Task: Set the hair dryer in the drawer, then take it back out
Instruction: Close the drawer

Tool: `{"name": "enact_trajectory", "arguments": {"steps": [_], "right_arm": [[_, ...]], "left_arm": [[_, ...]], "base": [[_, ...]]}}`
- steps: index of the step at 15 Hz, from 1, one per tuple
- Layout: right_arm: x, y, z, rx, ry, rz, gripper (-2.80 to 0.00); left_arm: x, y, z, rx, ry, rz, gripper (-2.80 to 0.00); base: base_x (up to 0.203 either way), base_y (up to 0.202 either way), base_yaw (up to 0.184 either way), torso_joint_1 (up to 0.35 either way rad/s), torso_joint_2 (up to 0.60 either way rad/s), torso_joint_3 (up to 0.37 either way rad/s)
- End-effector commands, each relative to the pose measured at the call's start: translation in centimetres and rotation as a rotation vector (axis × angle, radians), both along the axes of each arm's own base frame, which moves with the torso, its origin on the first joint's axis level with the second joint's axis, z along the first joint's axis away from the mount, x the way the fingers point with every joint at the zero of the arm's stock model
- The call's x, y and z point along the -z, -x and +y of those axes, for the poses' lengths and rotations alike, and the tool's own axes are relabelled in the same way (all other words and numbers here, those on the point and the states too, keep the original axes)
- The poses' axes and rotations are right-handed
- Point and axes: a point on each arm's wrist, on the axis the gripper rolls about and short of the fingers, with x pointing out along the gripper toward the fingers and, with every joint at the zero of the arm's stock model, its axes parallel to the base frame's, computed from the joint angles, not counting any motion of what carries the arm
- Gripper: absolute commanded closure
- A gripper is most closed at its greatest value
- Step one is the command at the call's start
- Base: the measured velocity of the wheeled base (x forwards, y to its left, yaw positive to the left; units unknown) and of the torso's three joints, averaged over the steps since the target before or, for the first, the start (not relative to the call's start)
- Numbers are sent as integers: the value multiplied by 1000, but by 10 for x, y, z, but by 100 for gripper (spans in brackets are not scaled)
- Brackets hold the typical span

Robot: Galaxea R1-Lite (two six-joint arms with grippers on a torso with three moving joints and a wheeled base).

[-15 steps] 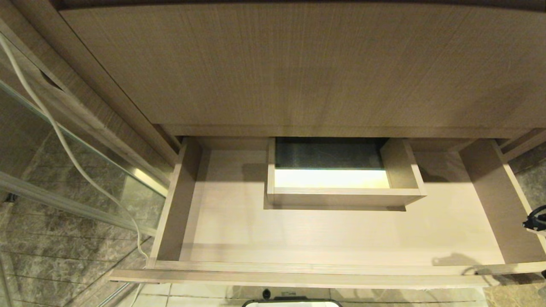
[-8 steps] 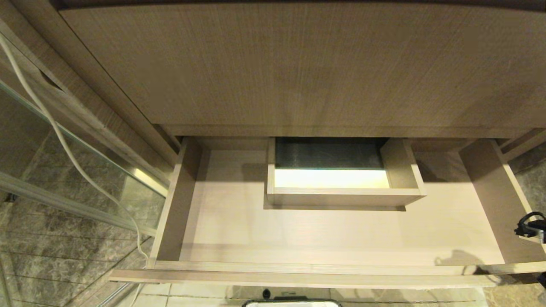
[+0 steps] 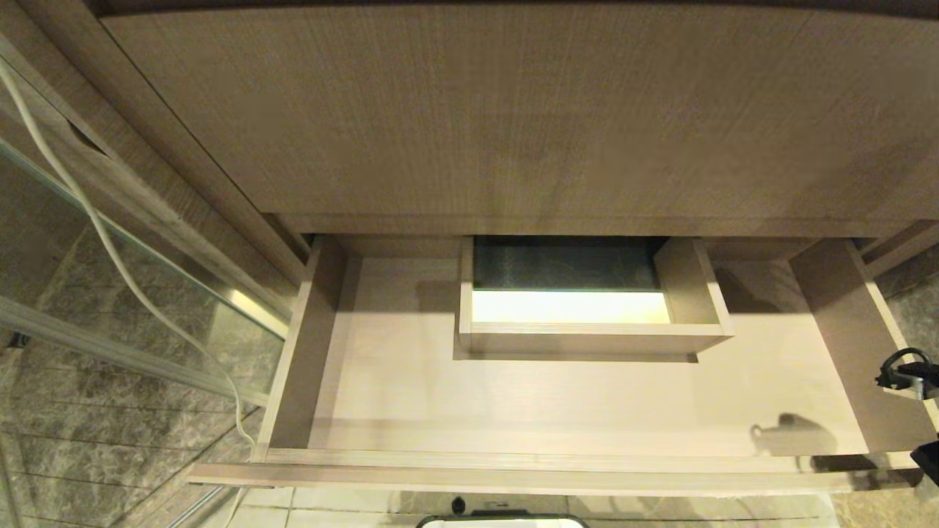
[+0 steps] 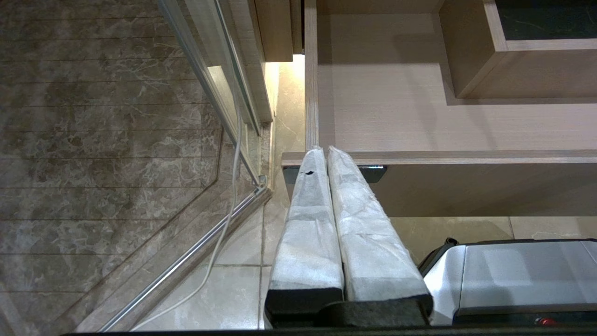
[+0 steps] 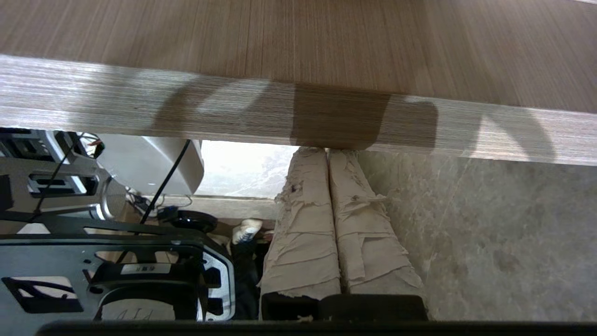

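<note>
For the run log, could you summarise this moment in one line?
drawer: open, no dryer visible | right gripper: shut, empty, by drawer edge | left gripper: shut, parked

No readable text, label, brand, number or sign shows in any of the three views. In the right wrist view a small pale label (image 5: 144,269) sits on the dark frame of the robot's base (image 5: 116,275), and faint marks lie on the light panel below it, but the characters on both are too small and blurred to make out.
</note>
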Motion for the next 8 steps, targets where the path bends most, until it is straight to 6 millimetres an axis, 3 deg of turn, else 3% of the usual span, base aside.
{"name": "enact_trajectory", "arguments": {"steps": [1, 5, 8], "right_arm": [[-6, -5, -3, -1, 16, -33, 0], [-13, -14, -6, 0, 53, -106, 0], [-18, -33, -1, 7, 96, -283, 0]], "left_arm": [[0, 0, 0, 0, 0, -1, 0], [0, 0, 0, 0, 0, 0, 0], [0, 0, 0, 0, 0, 0, 0]], "base": [[0, 0, 0, 0, 0, 0], [0, 0, 0, 0, 0, 0], [0, 0, 0, 0, 0, 0]]}}
